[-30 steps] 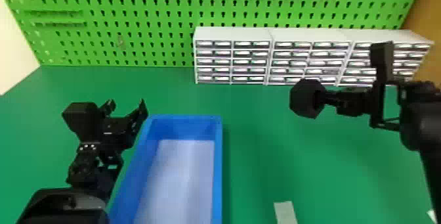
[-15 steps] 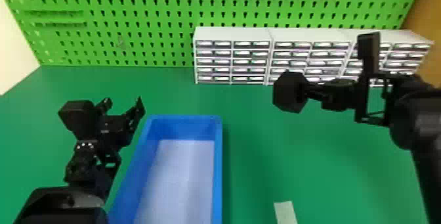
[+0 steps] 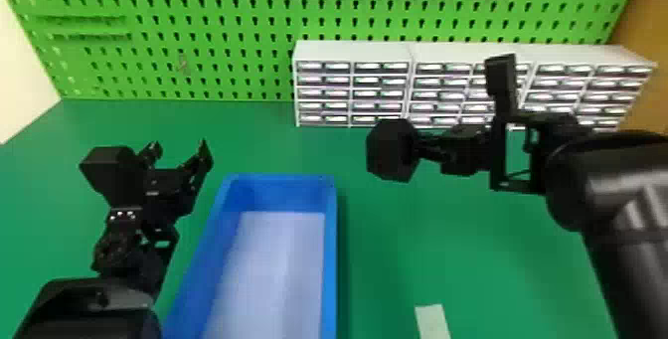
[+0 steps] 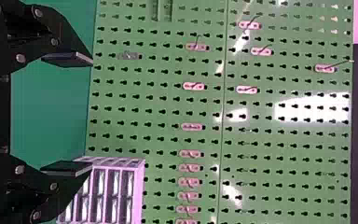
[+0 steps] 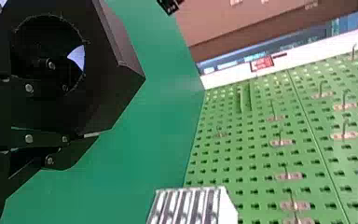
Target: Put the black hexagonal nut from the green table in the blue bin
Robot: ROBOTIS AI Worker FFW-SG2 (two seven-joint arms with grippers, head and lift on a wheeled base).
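In the head view my right gripper (image 3: 422,145) is shut on the black hexagonal nut (image 3: 391,150), held up over the green table (image 3: 397,243), to the right of the blue bin (image 3: 330,253) and level with its far end. My left gripper (image 3: 179,152) stands open near the bin's far left corner, nothing between its fingers. Dark and large in the right wrist view, the nut (image 5: 114,88) shows its round hole beside the right gripper (image 5: 72,113). The left wrist view has the left gripper (image 4: 91,114) with its two fingers well apart.
White drawer cabinets (image 3: 353,54) line the back of the table at centre and right, behind the nut. A green pegboard (image 3: 223,54) rises behind them. A pale strip (image 3: 432,320) lies on the table near the front, right of the bin.
The right arm has carried the nut leftward, closer to the bin. My left gripper has shifted slightly left and away from the front edge, staying open.
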